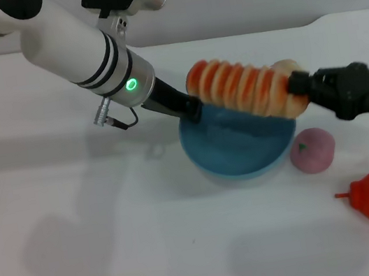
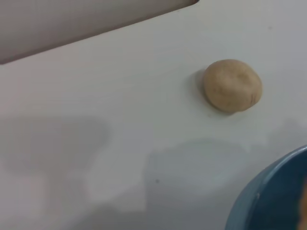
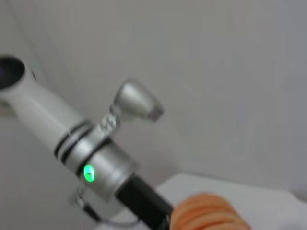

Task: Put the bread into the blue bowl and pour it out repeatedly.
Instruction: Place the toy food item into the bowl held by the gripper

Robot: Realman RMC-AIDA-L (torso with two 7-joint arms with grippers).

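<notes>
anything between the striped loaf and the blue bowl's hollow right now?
Nothing visible. The right gripper holds the orange-and-cream ridged loaf directly above the round light-blue bowl; the left gripper sits at the bowl's far-left rim, beside the drop path.

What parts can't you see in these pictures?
- Head view: the left gripper meets the blue bowl rim; the bread is beside its fingertips.
- Head view: the right gripper holds the bread's end; one finger shows in front of the loaf.
- Left wrist view: the bowl is cut off at the corner, beside a round bun.
- Right wrist view: the bread is cut off at the bottom, blurred.
</notes>
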